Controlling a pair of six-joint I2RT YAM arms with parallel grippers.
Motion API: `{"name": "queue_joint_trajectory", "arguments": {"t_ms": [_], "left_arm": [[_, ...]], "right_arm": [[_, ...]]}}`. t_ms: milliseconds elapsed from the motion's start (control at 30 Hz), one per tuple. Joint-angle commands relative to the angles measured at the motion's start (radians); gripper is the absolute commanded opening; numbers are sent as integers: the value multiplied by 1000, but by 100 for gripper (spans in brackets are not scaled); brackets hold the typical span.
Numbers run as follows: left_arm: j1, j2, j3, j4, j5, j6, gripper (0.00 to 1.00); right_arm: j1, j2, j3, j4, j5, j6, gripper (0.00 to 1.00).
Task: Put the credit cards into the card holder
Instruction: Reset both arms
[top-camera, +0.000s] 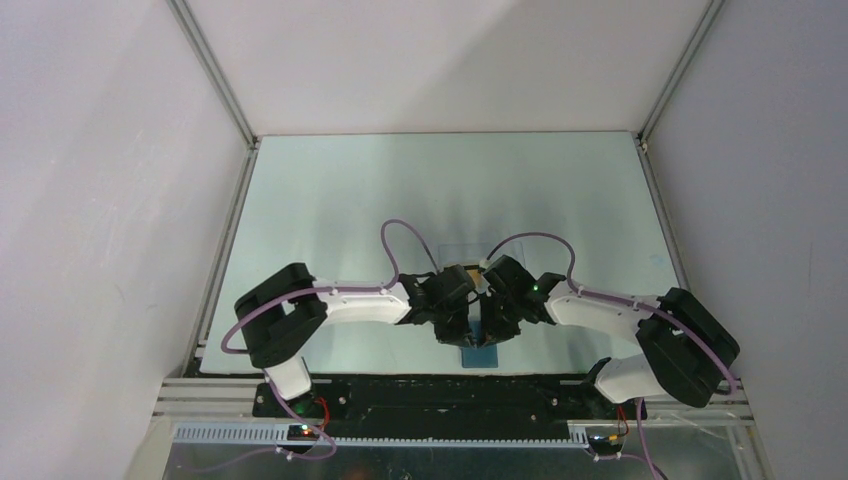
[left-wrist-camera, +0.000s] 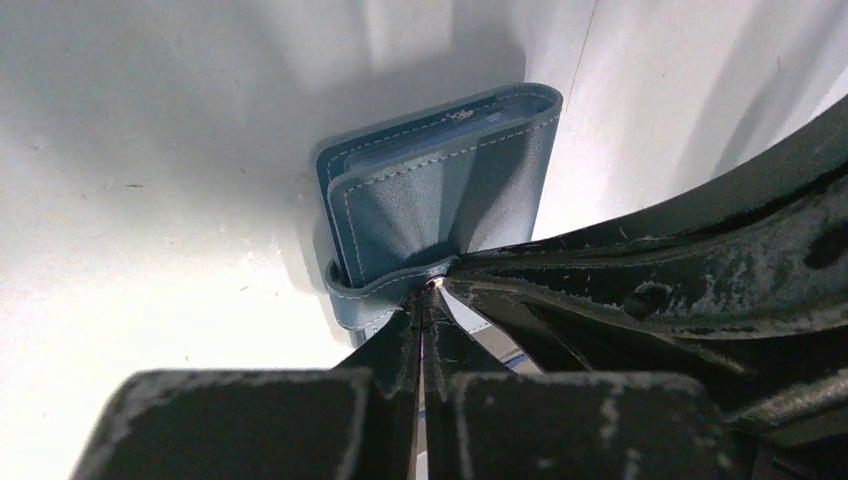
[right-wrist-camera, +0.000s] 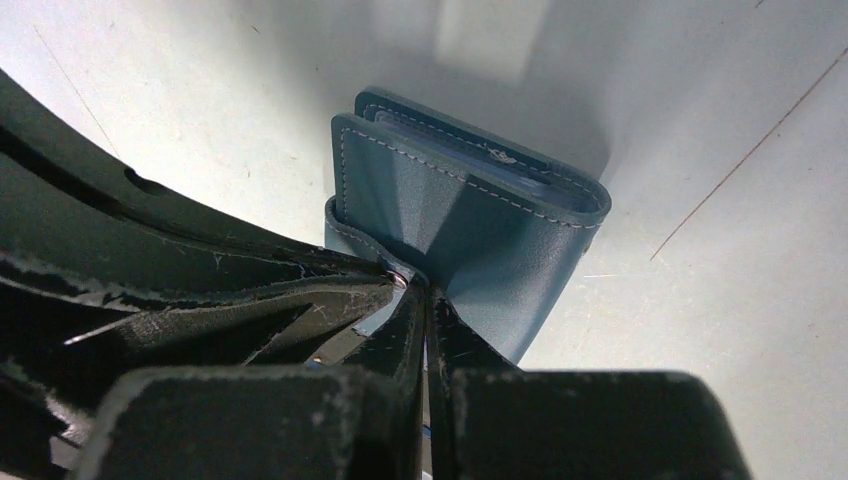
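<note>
Left gripper obscures card holder clasp.

no legible text or labels anywhere

Flat blue leather-look folding card holder: showing teal-blue outside, pale stitching running along edges, paler blue peeking inside. Black left gripper, black right gripper: both wearing whitish scuff marks. Table reading pale grey-white. Purple cables looping over white arm links.

card holder: matt blue leather-like skin with pale stitching; table: smooth white, lightly scratched.
</note>
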Motion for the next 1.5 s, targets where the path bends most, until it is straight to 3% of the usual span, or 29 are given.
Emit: {"name": "queue_joint_trajectory", "arguments": {"t_ms": [0, 200, 333, 367, 400, 433, 467, 500, 600, 667, 700, 867, 1000, 1067, 1233, 1367, 1467], "left_arm": [[14, 115, -58, -40, -76, -28, 0], [26, 126, -57, -37, -72, -25, 0], [23, 15, -61, -31, -137, 35, 4], [23, -17, -68, -24, -184, 45, 8], [25, -90, -78, -10, -202, 65, 20], [28, -166, -84, -2, -237, 73, 28], [35, -203, -102, 27, -249, 94, 45], [53, -279, -112, 45, -258, 103, 61], [113, -425, -203, 183, -217, 136, 80], [180, -536, -286, 277, -185, 138, 92], [225, -614, -338, 300, -185, 142, 98], [434, -890, -475, 293, -209, 258, 100], [755, -1071, -550, 228, -203, 388, 100], [844, -1106, -560, 215, -276, 476, 100], [921, -1036, -568, 361, -559, 735, 100], [1026, -845, -538, 509, -545, 751, 100], [1055, -728, -498, 586, -548, 799, 100]], "right_arm": [[2, 70, -18, 49, 50, -2, 0], [-17, 84, -18, 55, 41, -14, 0], [-21, -1, -13, 18, 51, -13, 3], [-22, -51, -8, -6, 66, -13, 8], [-24, -76, 5, -20, 75, -12, 22], [-29, -132, 12, -43, 91, -14, 29], [-34, -161, 26, -61, 107, -15, 44], [-50, -214, 36, -67, 113, -17, 51], [-116, -299, 44, -86, 102, -21, 81], [-178, -370, 45, -98, 107, -45, 96], [-221, -385, 45, -103, 114, -54, 97], [-385, -450, 45, -115, 259, -148, 99], [-508, -448, 20, -30, 422, -222, 99], [-581, -448, -23, 76, 455, -254, 99], [-706, -398, -155, 489, 499, -380, 99], [-743, -305, -230, 699, 591, -430, 99], [-749, -269, -326, 890, 569, -472, 98]]}}
